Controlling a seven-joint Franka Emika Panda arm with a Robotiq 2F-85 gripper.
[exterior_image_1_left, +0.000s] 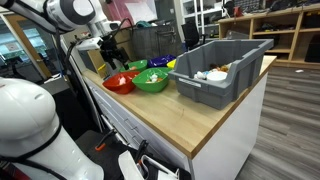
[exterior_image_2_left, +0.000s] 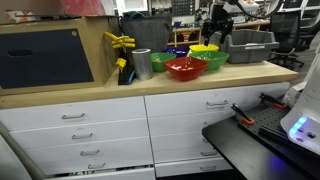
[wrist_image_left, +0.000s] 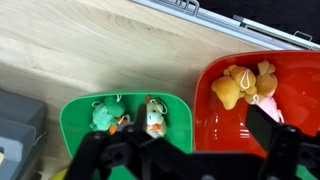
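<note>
In the wrist view the gripper (wrist_image_left: 180, 160) is cut off by the bottom edge and hides the near rims of both bowls. Its dark fingers (wrist_image_left: 268, 130) stand spread wide, holding nothing. The green bowl (wrist_image_left: 75, 115) lies at 7 o'clock with two small plush toys (wrist_image_left: 150, 118), one green and one white and orange. The red bowl (wrist_image_left: 212, 115), at 3 o'clock, runs off frame with soft toys (wrist_image_left: 248, 85) inside. Their rims sit just beside each other. Bare wooden counter (wrist_image_left: 90, 50) opens toward 12 o'clock.
</note>
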